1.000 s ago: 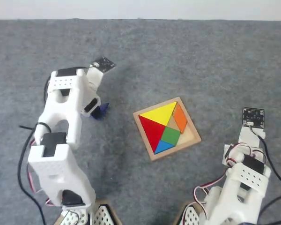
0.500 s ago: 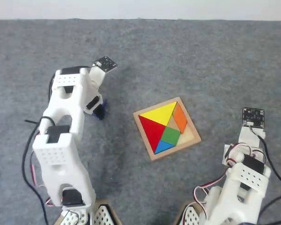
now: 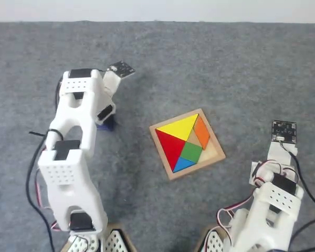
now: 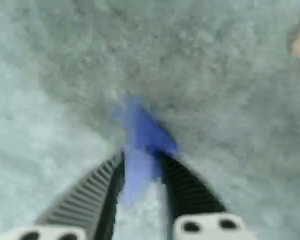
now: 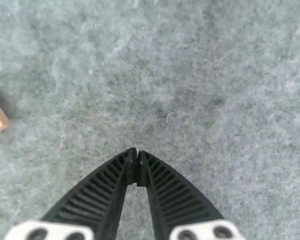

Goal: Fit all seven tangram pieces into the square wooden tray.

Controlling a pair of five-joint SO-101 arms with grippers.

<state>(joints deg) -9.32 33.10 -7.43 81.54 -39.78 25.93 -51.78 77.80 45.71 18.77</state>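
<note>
Closing my left claw about the blue piece (image 4: 145, 131), I judge it light, stiff and thin, with smooth painted faces that could slip or twist, so the hold belongs across its two flat faces near the middle. My left jaws stand only narrowly apart, still closing on the piece, well off to the left of the tray (image 3: 214, 153), where several coloured pieces already lie beside a bare gap. My right claw (image 5: 135, 167) is closed on nothing, over carpet (image 5: 215, 75) near the tray.
</note>
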